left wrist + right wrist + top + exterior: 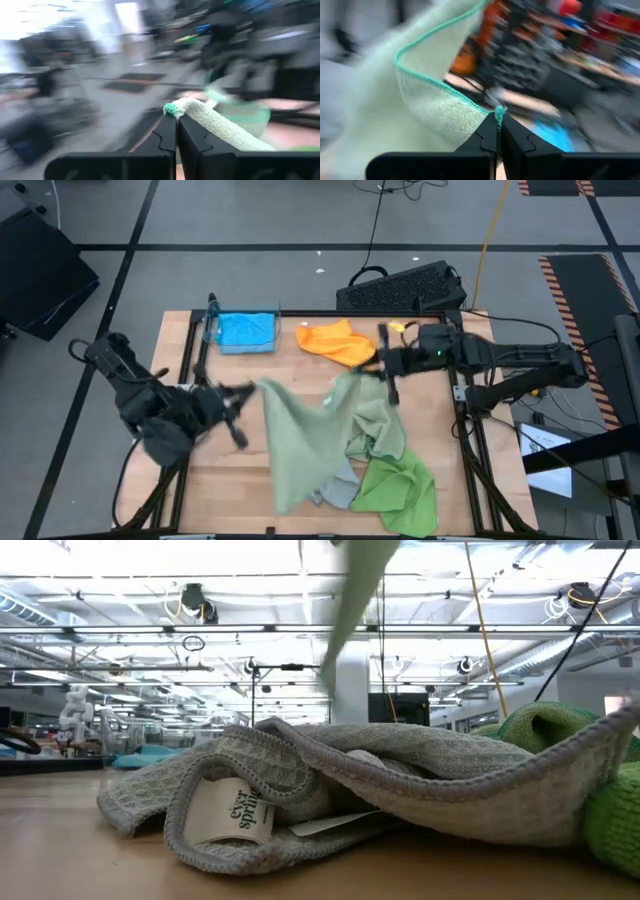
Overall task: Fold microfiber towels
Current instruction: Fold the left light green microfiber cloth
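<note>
High cam sits above me, looks straight down on the whole bench (230, 480), both my arms in shot. Low cam sits at bench-top height, faces level across into the room, v. close to the grey towel (420, 765); shares the bright green towel (615, 810) w/ high cam. Wrist cams look fwd past my own fingers, each close on a pale green towel (415, 105) corner.
</note>
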Tool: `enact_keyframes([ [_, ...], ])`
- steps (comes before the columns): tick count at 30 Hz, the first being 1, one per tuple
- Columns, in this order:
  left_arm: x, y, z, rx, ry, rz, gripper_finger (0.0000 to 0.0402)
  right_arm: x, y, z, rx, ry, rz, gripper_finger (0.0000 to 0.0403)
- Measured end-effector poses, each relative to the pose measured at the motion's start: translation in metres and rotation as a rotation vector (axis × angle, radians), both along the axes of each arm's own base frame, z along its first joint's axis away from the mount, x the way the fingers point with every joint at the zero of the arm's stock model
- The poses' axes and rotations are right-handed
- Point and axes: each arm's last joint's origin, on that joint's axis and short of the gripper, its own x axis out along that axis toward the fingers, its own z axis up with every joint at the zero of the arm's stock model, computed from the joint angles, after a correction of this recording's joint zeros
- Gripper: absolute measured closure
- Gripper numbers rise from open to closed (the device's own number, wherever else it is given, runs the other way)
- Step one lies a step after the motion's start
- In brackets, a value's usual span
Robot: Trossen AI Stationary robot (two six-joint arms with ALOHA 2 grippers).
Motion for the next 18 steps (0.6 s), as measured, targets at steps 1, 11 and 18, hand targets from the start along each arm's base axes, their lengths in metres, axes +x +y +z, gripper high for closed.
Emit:
enact_keyframes([
  [1,-0.001,0.009,-0.005,-0.018,0.005,0.038,0.0396,-0.002,-0.007,0.000,-0.007,0.009,-0.059,0.0401],
  [11,0.032,0.067,-0.081,-0.372,0.279,0.155,0.0396,0.030,-0.056,-0.057,-0.008,0.171,-0.248,0.0401],
  [18,0.047,0.073,-0.116,-0.525,0.348,0.050,0.0396,0.052,-0.076,-0.088,-0.061,0.263,-0.267,0.0401],
])
